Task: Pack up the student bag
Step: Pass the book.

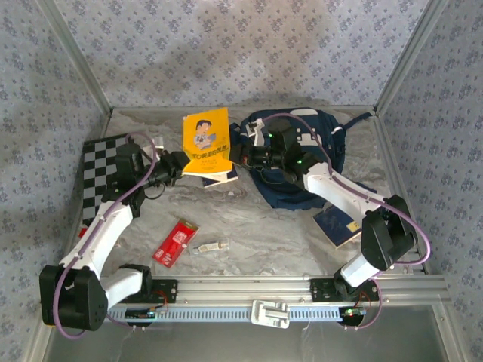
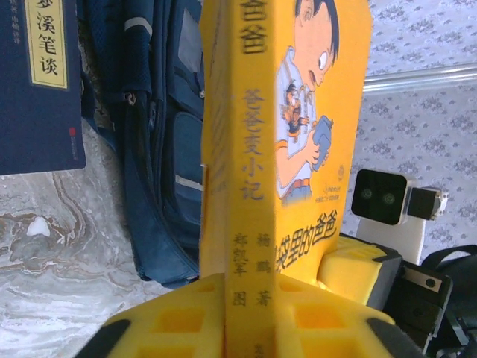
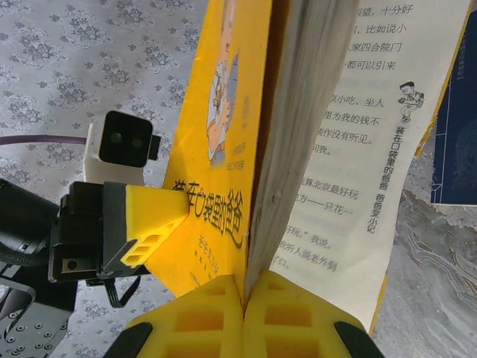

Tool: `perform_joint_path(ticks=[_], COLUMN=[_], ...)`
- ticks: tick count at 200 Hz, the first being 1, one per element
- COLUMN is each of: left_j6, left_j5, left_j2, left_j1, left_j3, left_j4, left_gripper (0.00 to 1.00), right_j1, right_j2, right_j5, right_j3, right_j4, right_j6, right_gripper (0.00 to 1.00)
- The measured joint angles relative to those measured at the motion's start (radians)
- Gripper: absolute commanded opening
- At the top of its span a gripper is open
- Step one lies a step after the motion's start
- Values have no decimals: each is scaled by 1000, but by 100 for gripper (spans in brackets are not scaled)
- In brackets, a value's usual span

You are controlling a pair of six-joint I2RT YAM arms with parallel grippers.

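While the left gripper [image 2: 238, 317] pinches the spine of a raised yellow paperback book [image 1: 206, 139] and the right gripper [image 3: 244, 313] clamps its pages, both sit just left of the large navy fabric backpack [image 2: 160, 194], which lies nearer the right arm.

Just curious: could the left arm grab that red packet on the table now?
Probably not: the red packet lies unobstructed, but the left end effector is shut on the yellow book.

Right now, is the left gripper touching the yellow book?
Touching. The left wrist view shows the left gripper clamped on both sides of the yellow book at its spine.
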Motion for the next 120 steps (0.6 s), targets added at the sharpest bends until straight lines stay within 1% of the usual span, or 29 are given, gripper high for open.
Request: perform_joint_path(ticks=[11, 21, 30, 41, 54, 70, 85, 108, 120], left_j6=[-6, -9, -17, -28, -40, -54, -64, -69, -69], left_j5=[-2, -2, -3, -2, -1, -2, -6, -21, -32], left_j2=[0, 0, 1, 1, 3, 4, 9, 24, 34], left_j1=[-4, -8, -11, -18, -29, -45, -66, -107, -125], left_j3=[0, 0, 0, 0, 0, 3, 10, 30, 43], left_j4=[2, 6, 13, 25, 45, 59, 74, 107, 121], left_gripper=[1, 0, 0, 0, 0, 0, 0, 0, 0], right_j1=[-2, -2, -2, -2, -4, -8, -15, -23, -24], right_j2=[0, 0, -1, -7, -18, -31, -37, -37, -37], right_j5=[3, 6, 10, 17, 18, 17, 13, -11, -25], right_j3=[-4, -6, -14, -34, -70, -111, -138, -168, -174], right_j4=[-3, -10, -7, -13, -16, -14, -1, 66, 114], right_j6=[-3, -11, -20, -15, -8, 7, 33, 97, 130], right_gripper=[20, 32, 48, 65, 76, 85, 91, 97, 97])
